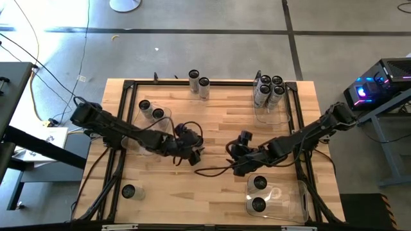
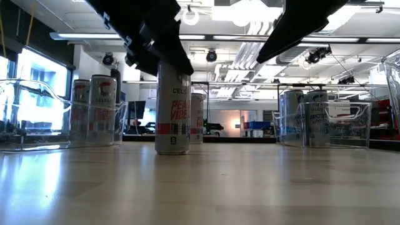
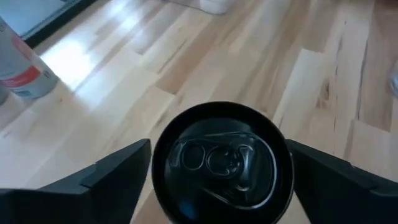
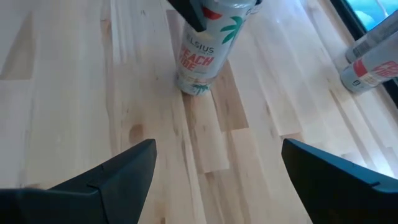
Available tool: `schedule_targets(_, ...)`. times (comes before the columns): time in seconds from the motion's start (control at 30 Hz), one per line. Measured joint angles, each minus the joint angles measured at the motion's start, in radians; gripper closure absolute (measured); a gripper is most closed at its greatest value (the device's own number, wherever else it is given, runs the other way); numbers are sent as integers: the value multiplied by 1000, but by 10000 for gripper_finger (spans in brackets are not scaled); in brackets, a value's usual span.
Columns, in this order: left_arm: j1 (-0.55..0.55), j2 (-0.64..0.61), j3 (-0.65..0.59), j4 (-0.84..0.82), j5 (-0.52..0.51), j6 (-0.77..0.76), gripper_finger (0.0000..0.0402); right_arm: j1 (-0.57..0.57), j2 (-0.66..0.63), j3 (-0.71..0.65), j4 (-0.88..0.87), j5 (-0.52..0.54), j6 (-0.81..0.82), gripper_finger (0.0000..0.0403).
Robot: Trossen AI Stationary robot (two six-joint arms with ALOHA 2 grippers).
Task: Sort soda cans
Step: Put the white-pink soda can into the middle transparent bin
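One soda can [image 3: 221, 163] stands upright on the wooden table [image 1: 212, 128] near its middle, its dark round top facing up. The low view [image 2: 172, 112] and the right wrist view [image 4: 200, 56] show its pale printed side. My left gripper [image 3: 219, 168] is open and slants down over the can, one finger on either side of its top; I cannot tell whether they touch it. In the high view the left gripper [image 1: 191, 154] hides the can. My right gripper [image 1: 236, 159] is open a little to the can's right, above bare wood, with nothing between its fingers [image 4: 217, 162].
Two cans [image 1: 199, 83] stand at the far edge, one can [image 1: 129, 191] at the near left. Clear bins hold cans: two at the left [image 1: 151, 110], several at the far right [image 1: 270, 91], two at the near right [image 1: 259, 194]. A black frame [image 1: 212, 83] rims the table.
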Motion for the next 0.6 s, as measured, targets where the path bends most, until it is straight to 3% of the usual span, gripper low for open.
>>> schedule_targets(0.2, 21, -14, 2, -3, 54, 109, 157, 0, 0, 0, 0, 19, 0, 59)
schedule_targets(0.33, 23, -64, 66, -63, 146, 300, 158, 0, 0, 0, -1, 19, 0, 59)
schedule_targets(0.5, -22, -182, 276, -454, 157, 457, 158, 0, 0, 0, -2, 19, 0, 59)
schedule_targets(0.6, -67, -259, 378, -704, 106, 413, 158, 0, 0, 0, -2, 19, 0, 59)
